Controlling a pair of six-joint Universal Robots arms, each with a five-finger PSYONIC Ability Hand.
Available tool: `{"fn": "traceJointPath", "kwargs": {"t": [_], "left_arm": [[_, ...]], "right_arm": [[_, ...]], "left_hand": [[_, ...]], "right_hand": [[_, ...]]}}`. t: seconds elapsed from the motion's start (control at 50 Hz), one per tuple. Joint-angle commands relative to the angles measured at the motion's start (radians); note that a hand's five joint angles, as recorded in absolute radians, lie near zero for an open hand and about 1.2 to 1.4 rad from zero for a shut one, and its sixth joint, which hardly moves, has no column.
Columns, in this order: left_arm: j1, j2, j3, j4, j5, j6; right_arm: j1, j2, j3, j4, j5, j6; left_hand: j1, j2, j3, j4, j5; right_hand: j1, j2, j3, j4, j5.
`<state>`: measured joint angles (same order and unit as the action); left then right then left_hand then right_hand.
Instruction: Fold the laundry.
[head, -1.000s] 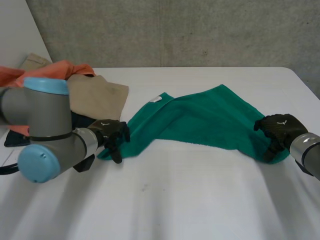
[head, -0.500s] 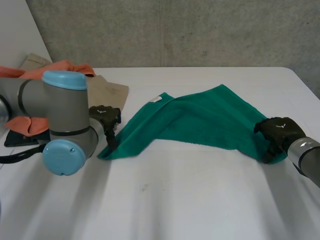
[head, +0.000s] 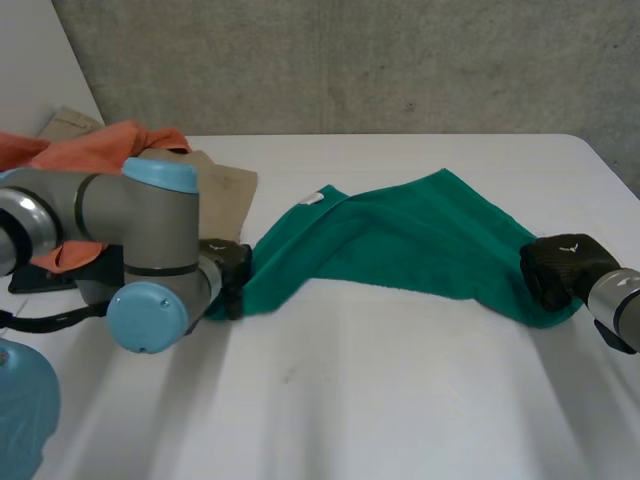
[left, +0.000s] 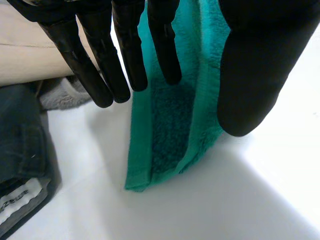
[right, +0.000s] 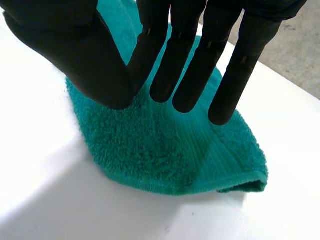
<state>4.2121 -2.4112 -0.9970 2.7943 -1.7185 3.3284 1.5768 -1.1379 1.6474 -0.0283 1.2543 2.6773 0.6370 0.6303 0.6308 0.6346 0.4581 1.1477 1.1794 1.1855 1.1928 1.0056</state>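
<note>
Lying on a white table (head: 380, 400) — green towel (head: 400, 235) | left hand (left: 250, 60): fingers straight at one end corner, gripping nothing | right hand (right: 75, 55): fingers straight at the other end, empty

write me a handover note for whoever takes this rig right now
Left hand: open, straight fingers over the green towel at its corner nearest the laundry pile.
Right hand: open, straight fingers over the towel's opposite corner.
The towel lies loosely spread on the white table, with no neat fold in it.
An orange cloth and a beige cloth wait beside the left arm.
Left to do: probably grasp both corners, fold the towel, then fold the pile.
</note>
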Motion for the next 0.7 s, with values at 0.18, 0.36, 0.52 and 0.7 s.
{"fn": "traceJointPath", "kwargs": {"t": [0.18,0.36,0.52,0.7], "left_arm": [[0.002,-0.026,0.170,-0.012,-0.036,0.000],[0.006,0.047,0.313,-0.035,-0.026,0.011],[-0.021,0.138,0.322,-0.042,-0.012,0.043],[-0.029,0.204,0.259,-0.042,0.020,0.029]], "right_arm": [[-0.027,-0.025,-0.005,0.255,-0.114,-0.132],[-0.009,-0.071,0.077,0.533,-0.216,-0.254],[-0.076,-0.174,0.005,0.343,-0.130,-0.067],[-0.037,-0.145,0.035,0.145,-0.050,0.065]], "left_hand": [[0.759,0.766,0.765,0.762,0.764],[0.759,0.766,0.765,0.762,0.764],[0.759,0.766,0.765,0.762,0.764],[0.759,0.766,0.765,0.762,0.764]], "right_hand": [[0.249,0.217,0.211,0.203,0.216],[0.249,0.217,0.211,0.203,0.216],[-0.876,-0.907,-0.913,-0.921,-0.908],[-0.953,-0.984,-0.990,-0.998,-0.985]]}}
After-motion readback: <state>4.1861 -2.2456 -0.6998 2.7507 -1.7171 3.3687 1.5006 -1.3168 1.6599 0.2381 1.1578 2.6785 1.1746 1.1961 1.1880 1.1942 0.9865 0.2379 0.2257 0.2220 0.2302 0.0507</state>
